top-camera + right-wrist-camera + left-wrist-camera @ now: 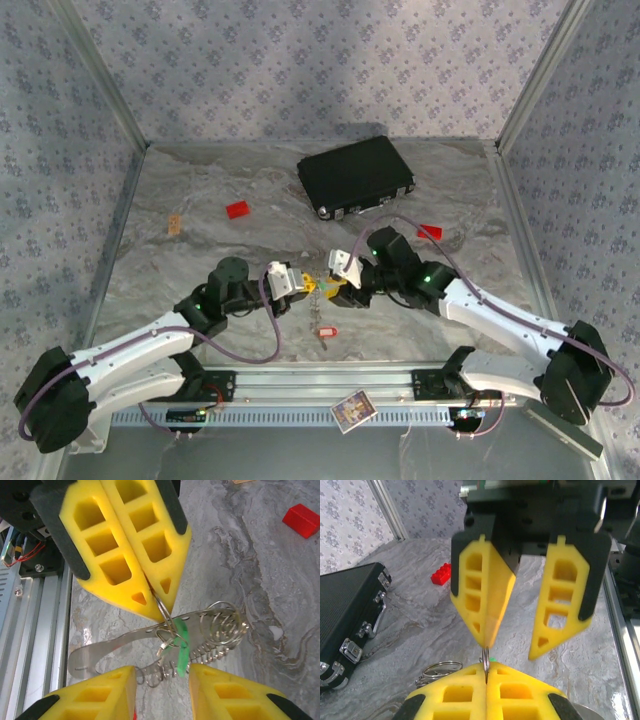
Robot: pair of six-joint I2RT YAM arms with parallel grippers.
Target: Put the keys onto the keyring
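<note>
Nearby, keyring (130,639), black case (356,177), red block (238,210)

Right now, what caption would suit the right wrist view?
Left gripper pinches the keyring, green key amid it, facing the open right gripper.

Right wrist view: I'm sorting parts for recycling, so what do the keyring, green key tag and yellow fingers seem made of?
The keyring: metal, probably steel; silvery, shiny, with coiled wire loops and a fine chain. The green key tag: likely plastic; evenly coloured, slightly translucent. The yellow fingers: matte moulded or printed plastic by the look, with cut-out pockets; soft or rigid, I cannot tell.
</note>
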